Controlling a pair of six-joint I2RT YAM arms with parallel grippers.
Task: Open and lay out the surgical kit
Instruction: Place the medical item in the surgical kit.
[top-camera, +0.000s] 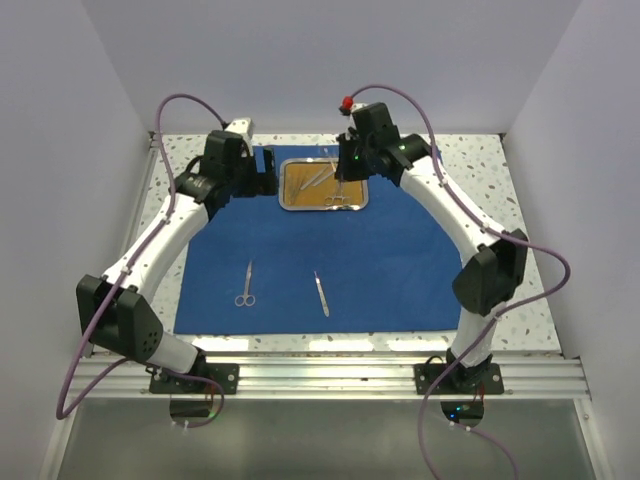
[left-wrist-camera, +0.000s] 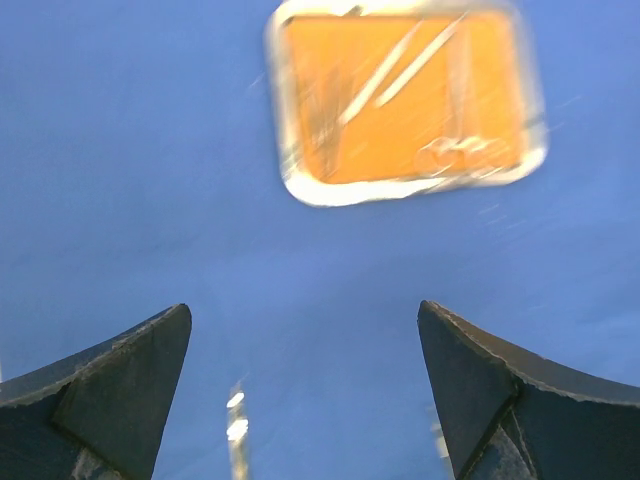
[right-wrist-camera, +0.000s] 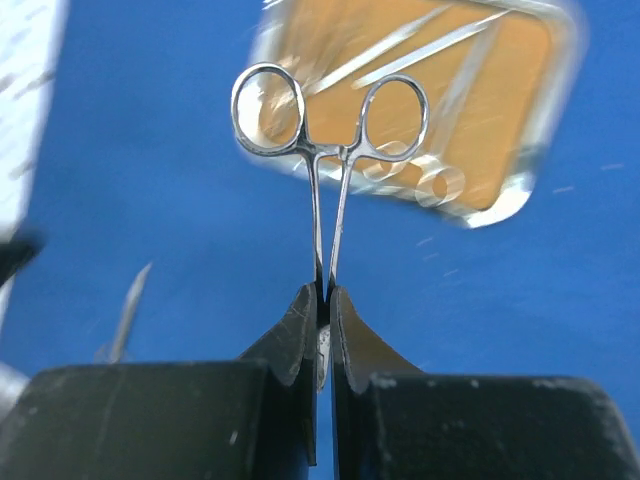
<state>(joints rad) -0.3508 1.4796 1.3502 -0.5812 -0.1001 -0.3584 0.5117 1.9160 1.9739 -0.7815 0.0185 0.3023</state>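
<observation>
A blue cloth (top-camera: 400, 270) lies spread flat on the counter (top-camera: 500, 165) as a work field, with the tray (top-camera: 298, 192) at its far middle. Just left of the tray, the left pincer (left-wrist-camera: 305, 318) hovers over the cloth, spread wide and empty, likely waiting its turn. Nearer than the tray, scissors (top-camera: 245, 285) and a scalpel lie apart, already laid out. Over the tray's right half, the right pincer (right-wrist-camera: 325, 292) is clamped on the tips of ring-handled forceps (right-wrist-camera: 327, 150), rings pointing away, probably lifted out for placing. More tools lie in the tray.
</observation>
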